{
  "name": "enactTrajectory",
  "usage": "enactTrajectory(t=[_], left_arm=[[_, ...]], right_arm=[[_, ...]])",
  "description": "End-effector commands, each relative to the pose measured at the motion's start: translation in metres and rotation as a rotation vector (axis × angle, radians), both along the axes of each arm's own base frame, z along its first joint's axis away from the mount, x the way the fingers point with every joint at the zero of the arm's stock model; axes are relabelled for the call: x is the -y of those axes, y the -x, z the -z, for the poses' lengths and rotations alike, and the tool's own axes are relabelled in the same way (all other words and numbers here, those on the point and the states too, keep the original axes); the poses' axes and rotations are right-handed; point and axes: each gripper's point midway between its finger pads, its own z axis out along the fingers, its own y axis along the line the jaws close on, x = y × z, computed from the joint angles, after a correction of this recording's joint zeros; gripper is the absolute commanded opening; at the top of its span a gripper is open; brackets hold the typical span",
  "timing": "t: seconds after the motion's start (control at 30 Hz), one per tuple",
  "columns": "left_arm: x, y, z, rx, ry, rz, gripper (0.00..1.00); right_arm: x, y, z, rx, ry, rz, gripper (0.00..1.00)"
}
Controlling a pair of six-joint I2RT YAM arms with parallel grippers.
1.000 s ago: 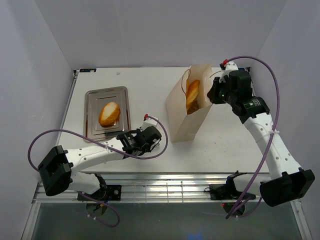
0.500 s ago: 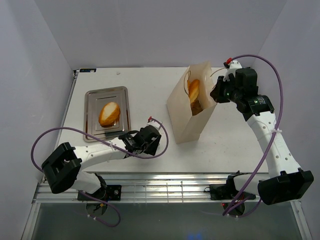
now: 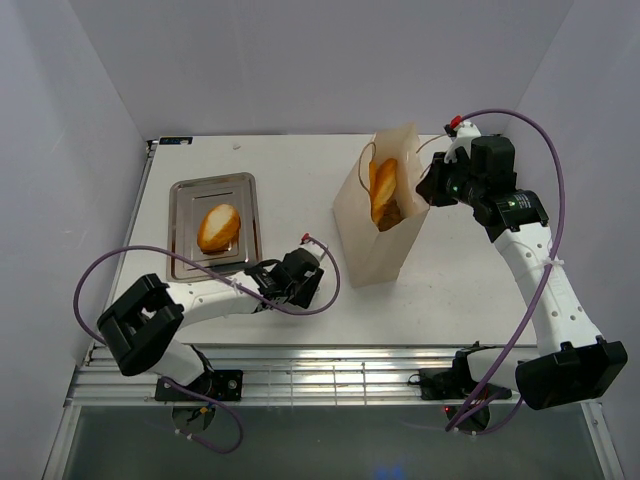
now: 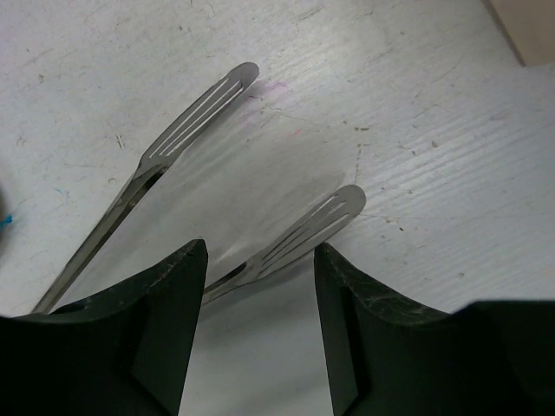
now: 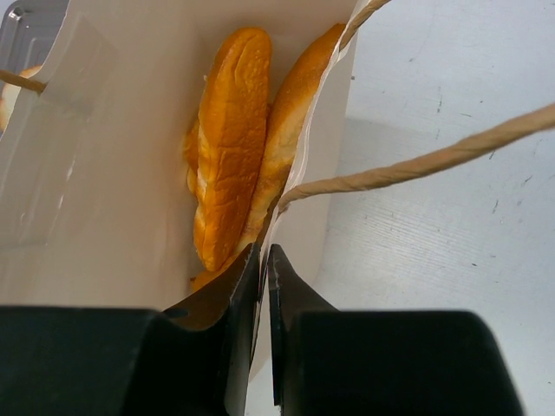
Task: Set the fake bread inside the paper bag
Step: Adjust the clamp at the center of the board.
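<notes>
bread in the bag: two long glossy orange pieces of the fake bread (image 5: 230, 139) stand on end inside the paper bag (image 3: 365, 235), leaning on the wall nearest the right arm.
bread left out: one oval roll (image 3: 218, 228) lies in the middle of the steel tray (image 3: 180, 195), on the left of the table (image 3: 290, 165) and well apart from the bag.
right gripper: the right gripper (image 5: 263, 258) is clenched on the bag's upper rim, with the paper pinched between its fingers so the mouth is held open. a cord handle (image 5: 434, 160) hangs loose beside it.
left gripper: the left gripper (image 4: 260, 286) sits low over the table between tray and bag, fingers apart. the tongs (image 4: 195, 113) lie under it. one tong arm runs into the gap and the other passes outside a finger, so nothing looks clamped.
progress: probably near the end, with only the roll on the tray not yet bagged.
how the roll will handle: likely light, stiff and hollow. its glossy rounded skin should be slippery and apt to squirt out of a pinch.
where to hold it: across the narrow middle, with a blade on each long flank and gentle, even pressure.
how the bag will handle: thin, light paper that creases and tips easily. the rim pinch is what keeps it open and steady.
risk: the roll may slip mid-carry or catch on the bag's rim.
</notes>
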Motion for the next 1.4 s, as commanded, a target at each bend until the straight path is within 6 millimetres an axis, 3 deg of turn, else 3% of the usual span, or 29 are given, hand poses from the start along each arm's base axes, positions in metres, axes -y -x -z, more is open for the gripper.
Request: enactTrajectory(t=[0.0,0.07,0.17,0.27,0.53,0.67,0.8,0.87,0.9,0.97,1.0,1.03,1.1,1.17,1.2,1.23,1.27,1.33,1.37], left_arm=[[0.006,-0.009,0.0,0.01,0.025,0.017,0.62],[0.006,-0.01,0.003,-0.001,0.036,0.001,0.6],[0.003,-0.016,0.008,-0.004,0.03,-0.038,0.49],[0.008,-0.025,0.007,-0.007,0.048,-0.072,0.3],[0.029,-0.057,0.01,-0.031,0.105,-0.157,0.16],[0.03,-0.088,0.016,-0.025,0.116,-0.216,0.11],[0.032,-0.139,0.001,0.026,0.147,-0.264,0.09],[0.035,-0.155,-0.004,0.038,0.166,-0.264,0.1],[0.031,-0.165,-0.001,0.043,0.165,-0.273,0.11],[0.033,-0.18,-0.007,0.06,0.181,-0.273,0.24],[0.034,-0.184,-0.011,0.078,0.184,-0.265,0.34],[0.032,-0.183,-0.012,0.086,0.183,-0.269,0.53],[0.03,-0.182,-0.017,0.106,0.2,-0.271,0.65],[0.023,-0.171,-0.022,0.112,0.215,-0.27,0.7],[0.021,-0.169,-0.025,0.123,0.224,-0.273,0.79],[0.019,-0.165,-0.042,0.149,0.255,-0.28,0.85],[0.011,-0.153,-0.036,0.138,0.245,-0.282,0.96],[0.008,-0.146,-0.056,0.192,0.286,-0.29,0.98],[0.009,-0.133,-0.074,0.228,0.322,-0.272,0.98]], right_arm=[[-0.002,0.0,-0.017,0.065,-0.02,-0.019,0.15],[-0.002,-0.001,-0.016,0.064,-0.022,-0.019,0.15],[-0.003,0.0,-0.018,0.069,-0.026,-0.021,0.17],[-0.003,0.001,-0.02,0.074,-0.029,-0.022,0.18],[-0.003,0.002,-0.019,0.076,-0.032,-0.021,0.18],[-0.005,0.002,-0.017,0.068,-0.036,-0.028,0.18],[-0.007,0.003,-0.018,0.063,-0.051,-0.037,0.18],[-0.008,0.003,-0.02,0.068,-0.056,-0.039,0.18],[-0.009,0.004,-0.02,0.066,-0.059,-0.039,0.18],[-0.008,0.003,-0.021,0.066,-0.059,-0.035,0.18],[-0.008,0.003,-0.022,0.066,-0.057,-0.033,0.18],[-0.007,0.003,-0.023,0.068,-0.056,-0.028,0.18],[-0.007,0.002,-0.027,0.075,-0.055,-0.03,0.18],[-0.007,0.002,-0.027,0.074,-0.058,-0.03,0.18],[-0.009,0.002,-0.026,0.073,-0.062,-0.039,0.18],[-0.01,0.002,-0.026,0.069,-0.066,-0.041,0.18],[-0.01,0.002,-0.025,0.067,-0.069,-0.044,0.18],[-0.012,0.002,-0.023,0.063,-0.074,-0.052,0.18],[-0.012,0.002,-0.023,0.063,-0.075,-0.051,0.18]])
